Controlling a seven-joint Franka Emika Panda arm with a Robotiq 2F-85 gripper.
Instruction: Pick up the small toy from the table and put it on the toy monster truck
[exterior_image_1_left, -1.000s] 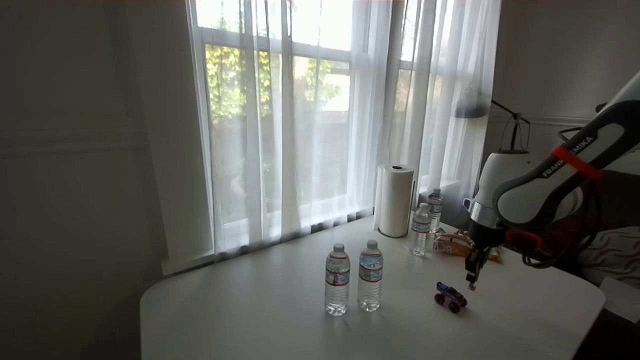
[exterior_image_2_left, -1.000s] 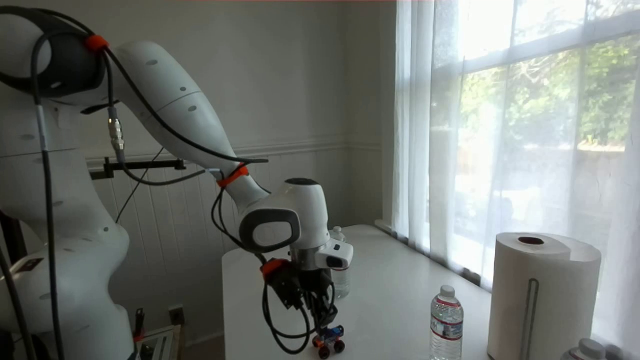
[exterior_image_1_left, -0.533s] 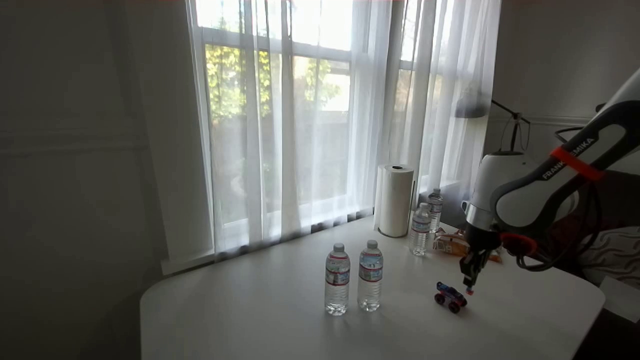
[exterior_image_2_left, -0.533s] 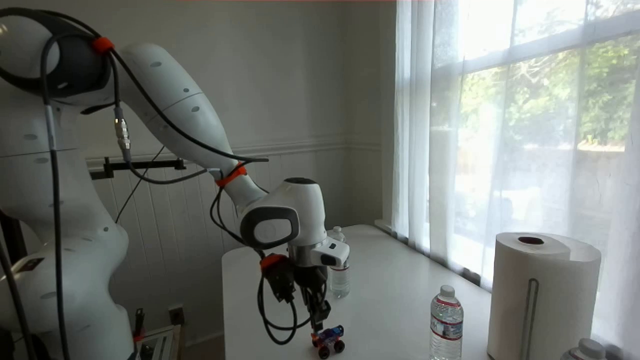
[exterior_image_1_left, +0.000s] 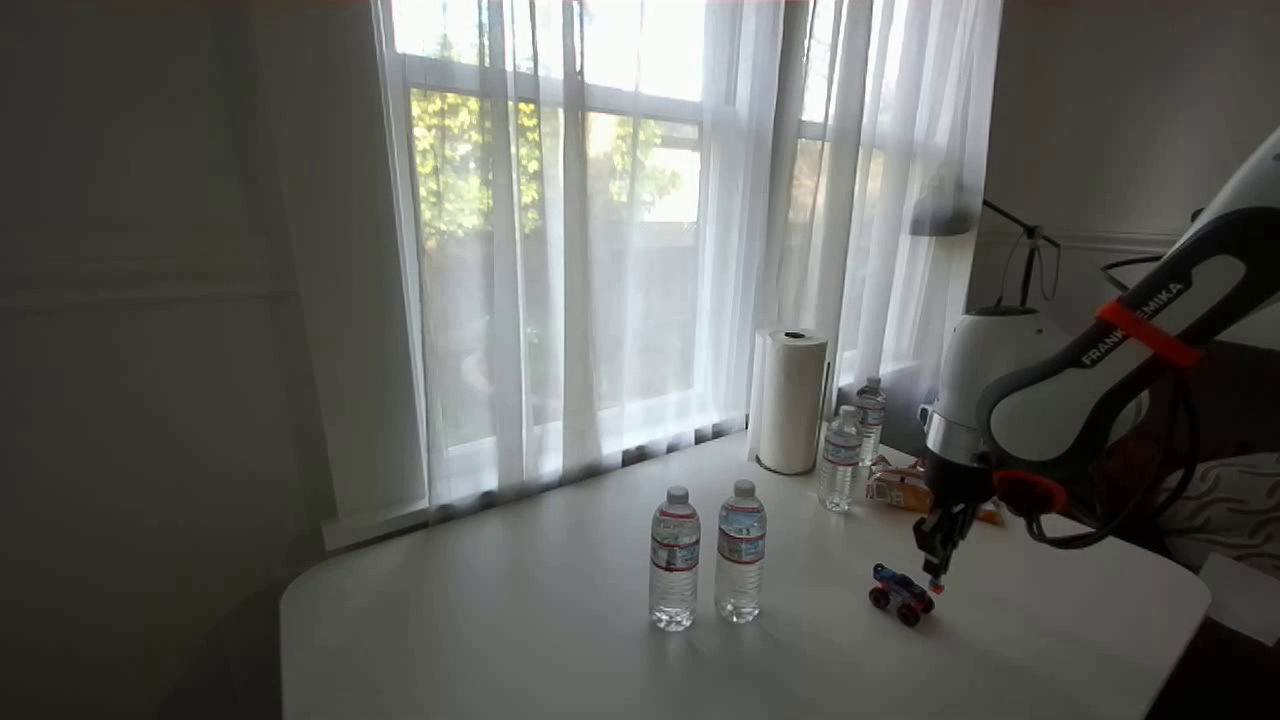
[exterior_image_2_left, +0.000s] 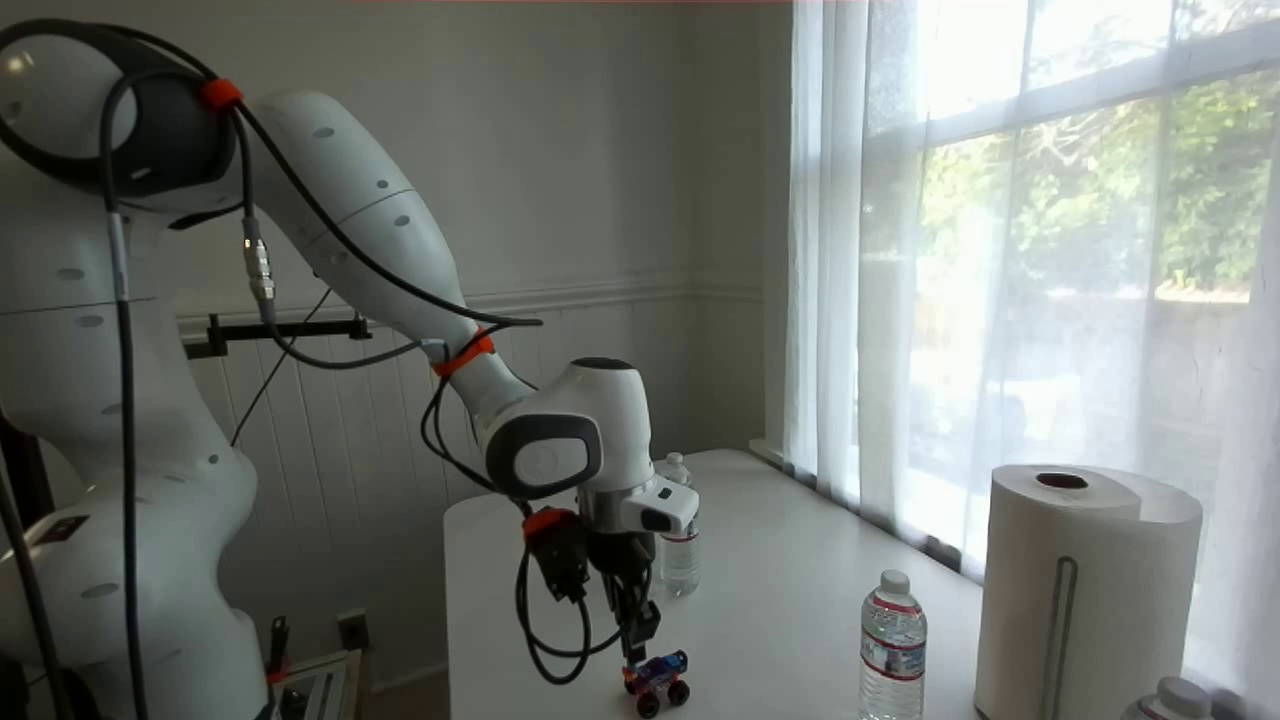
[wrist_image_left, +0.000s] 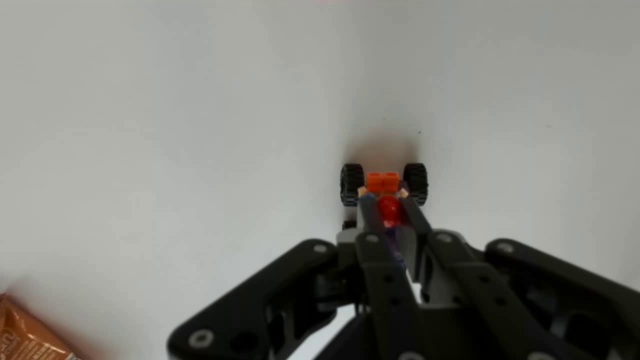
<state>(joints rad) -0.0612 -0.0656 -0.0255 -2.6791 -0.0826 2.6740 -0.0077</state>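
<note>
- White sheer curtains (exterior_image_1_left: 577, 300) hang, bright with daylight, across the upper middle of an exterior view.
- A smooth white table (exterior_image_1_left: 500, 640) with rounded corners spreads across the bottom of that view.
- A white robot arm (exterior_image_2_left: 350, 200) with dark panels and orange-red bands comes in from the left edge of an exterior view and bends to the lower middle.
- A white roll of paper towels (exterior_image_2_left: 1090, 600) stands upright at the lower right of that frame.
- Four clear plastic water bottles (exterior_image_1_left: 741, 560) stand upright in an exterior view: two just beside each other at the lower middle, two right of centre near the roll.
- A shiny orange-brown packet (wrist_image_left: 30, 334) is cut off at the wrist view's lower left corner.
- A black two-fingered gripper (wrist_image_left: 390, 214) reaches up from the bottom of the wrist view, pinching the small red-topped toy (wrist_image_left: 389, 208) between its tips.
- A dark blue toy monster truck (exterior_image_1_left: 899, 594) with orange-red parts and chunky black wheels sits on the table at the lower right of an exterior view.
- The small red-topped toy overlaps the truck right of centre in the wrist view; in an exterior view it is a red speck just beside the truck; I cannot tell whether they touch.
</note>
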